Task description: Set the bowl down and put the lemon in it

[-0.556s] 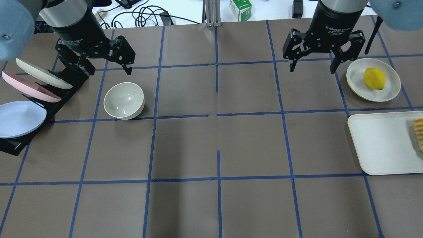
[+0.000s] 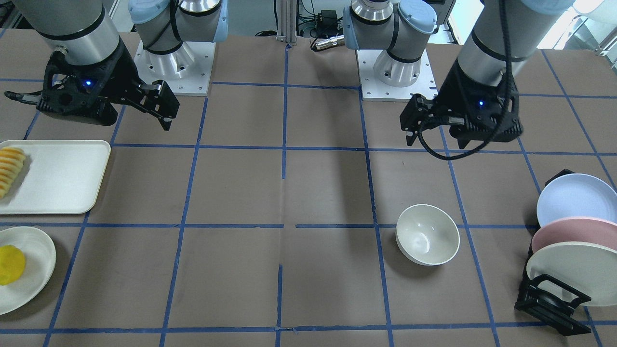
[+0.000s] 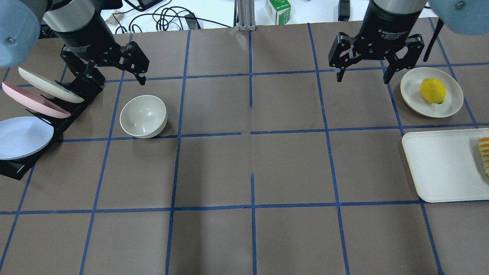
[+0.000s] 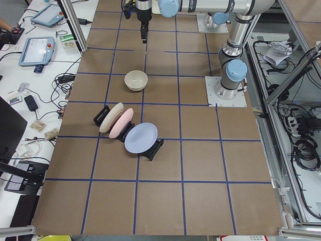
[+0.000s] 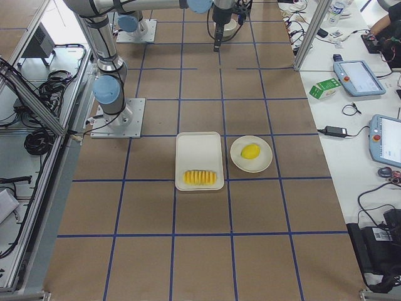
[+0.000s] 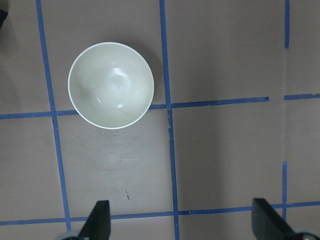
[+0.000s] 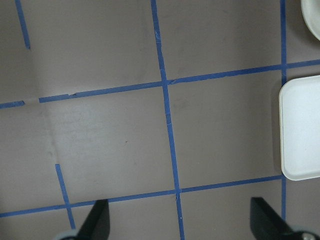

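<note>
The cream-white bowl stands upright and empty on the table's left half; it also shows in the front view and the left wrist view. The yellow lemon lies on a flat cream plate at the far right, and is seen at the front view's left edge. My left gripper is open and empty, hovering behind the bowl, beside the plate rack. My right gripper is open and empty, hovering just left of the lemon's plate.
A black rack with three pastel plates stands at the left edge. A white tray with a ridged, golden bread-like piece lies at the right edge, in front of the lemon's plate. Cables and a small box lie beyond the table's far edge.
The left gripper has shifted slightly toward the left of the overhead view; the right one has stayed in place. The bowl and the lemon have not moved.
</note>
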Motion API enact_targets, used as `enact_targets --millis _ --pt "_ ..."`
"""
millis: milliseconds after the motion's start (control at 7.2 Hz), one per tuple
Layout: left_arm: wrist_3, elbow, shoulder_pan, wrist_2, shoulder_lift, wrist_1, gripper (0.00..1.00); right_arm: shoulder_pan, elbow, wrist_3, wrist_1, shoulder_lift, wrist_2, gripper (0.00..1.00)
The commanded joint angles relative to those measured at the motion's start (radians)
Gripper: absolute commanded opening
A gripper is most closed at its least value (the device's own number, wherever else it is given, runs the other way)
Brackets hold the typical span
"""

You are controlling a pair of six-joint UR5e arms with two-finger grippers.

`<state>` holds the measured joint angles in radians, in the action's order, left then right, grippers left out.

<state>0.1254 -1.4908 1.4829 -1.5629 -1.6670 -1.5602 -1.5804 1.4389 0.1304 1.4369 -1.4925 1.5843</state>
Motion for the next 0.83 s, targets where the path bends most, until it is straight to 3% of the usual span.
enact_targets --millis 0,278,556,694 --pt "0.055 -0.011 -0.093 0.0 -0.109 0.121 1.0 0.037 0.0 -0.094 0.007 0.008 0.008 1.0" --pt "0.132 -0.012 -0.134 0.001 -0.218 0.166 1.0 0.153 0.002 -0.162 0.043 0.058 0.067 1.0" --pt "0.138 -0.083 -0.208 0.003 -0.275 0.241 1.0 0.261 0.002 -0.353 0.294 0.156 0.085 1.0" --pt "0.144 -0.147 -0.231 0.004 -0.307 0.364 1.0 0.301 0.002 -0.479 0.372 0.197 0.086 1.0"
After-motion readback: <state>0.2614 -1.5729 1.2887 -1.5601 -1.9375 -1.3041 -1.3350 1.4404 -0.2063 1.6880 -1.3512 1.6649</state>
